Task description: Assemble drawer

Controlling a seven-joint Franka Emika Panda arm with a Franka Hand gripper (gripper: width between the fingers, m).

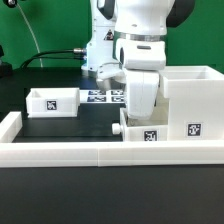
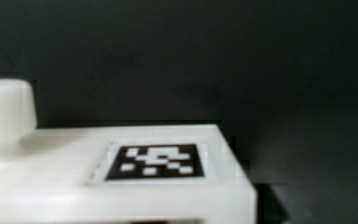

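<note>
White low wall (image 1: 60,150) runs along the front of the black table (image 1: 60,125), nearest the exterior camera and just in front of the large box (image 1: 190,95). Next back is the near tray (image 1: 140,133), on the exterior view's left of the large box. It's touching or just beside the box, can't resolve a gap. Its knob (image 1: 117,128) sticks out on the side away from the box, and the tray tag (image 1: 150,135) faces the camera. Gripper (image 1: 139,112) sits directly over that tray, close beside the box's wall. Fingers are hidden behind the white hand body in the exterior view and none are in frame in the wrist view; they're nearly together, but whether clamping something: can't tell. Wrist view adds one tray face close up and blurred, with a close-up tag (image 2: 158,161) on it and the knob at one end. Can't say if that's the same tag. Only the exterior view shows the rest. The large box is hollow, opening up, with the box tag (image 1: 194,128) on its front. The far tray (image 1: 52,100) is well apart from the box toward the exterior view's left. The marker board (image 1: 105,97) lies flat between far tray and box, behind the gripper. The arm (image 1: 140,40) rises above.
</note>
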